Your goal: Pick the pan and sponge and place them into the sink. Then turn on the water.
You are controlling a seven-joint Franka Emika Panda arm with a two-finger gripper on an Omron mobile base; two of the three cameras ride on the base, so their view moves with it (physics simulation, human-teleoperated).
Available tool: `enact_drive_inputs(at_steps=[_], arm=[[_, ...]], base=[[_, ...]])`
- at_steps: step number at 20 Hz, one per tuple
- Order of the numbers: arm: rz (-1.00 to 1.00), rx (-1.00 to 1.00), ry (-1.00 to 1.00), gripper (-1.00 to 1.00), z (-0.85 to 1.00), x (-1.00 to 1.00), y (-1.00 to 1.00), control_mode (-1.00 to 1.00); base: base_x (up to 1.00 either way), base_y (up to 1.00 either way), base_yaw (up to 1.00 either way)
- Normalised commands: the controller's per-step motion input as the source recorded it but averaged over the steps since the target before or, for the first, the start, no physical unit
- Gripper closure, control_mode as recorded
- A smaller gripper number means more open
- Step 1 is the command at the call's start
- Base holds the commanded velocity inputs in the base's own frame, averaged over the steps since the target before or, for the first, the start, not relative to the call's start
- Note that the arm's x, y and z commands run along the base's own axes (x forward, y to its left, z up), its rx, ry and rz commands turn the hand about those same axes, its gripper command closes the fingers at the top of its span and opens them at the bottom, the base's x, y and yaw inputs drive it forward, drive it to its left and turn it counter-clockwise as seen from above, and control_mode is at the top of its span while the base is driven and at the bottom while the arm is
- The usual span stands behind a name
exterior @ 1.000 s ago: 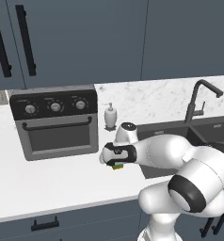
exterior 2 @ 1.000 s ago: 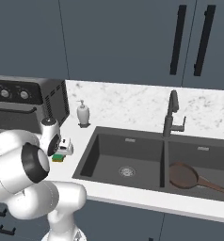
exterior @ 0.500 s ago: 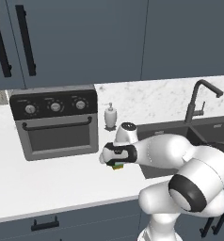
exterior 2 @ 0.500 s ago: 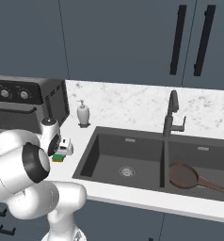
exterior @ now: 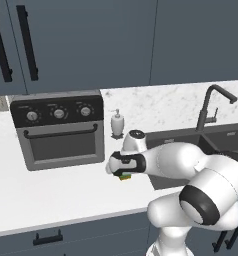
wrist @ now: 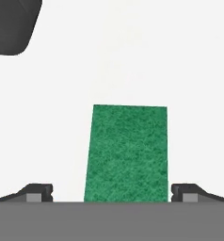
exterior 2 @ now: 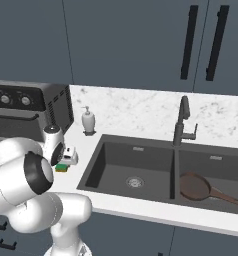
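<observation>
White counter left of sink. Sponge lies flat near the sink's left rim, between wide-open gripper tips, not held; bare counter around it. Pan sits in right basin.

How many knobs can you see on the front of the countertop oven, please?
3: left knob, middle knob and right knob, in a row along the oven panel's top.

Rough green sponge, matt counter
</observation>
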Motion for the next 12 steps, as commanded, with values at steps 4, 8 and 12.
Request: enact_drive_inputs(at_steps=[4,8,12], arm=[[0.0,0.0,0.0,-1.0,0.0,0.0,-0.13,-1.0],[0.0,0.0,0.0,-1.0,0.0,0.0,-0.11,-1.0],[0.0,0.0,0.0,-1.0,0.0,0.0,0.0,-1.0]], base=[[0.0,0.0,0.0],[0.0,0.0,0.0],[0.0,0.0,0.0]])
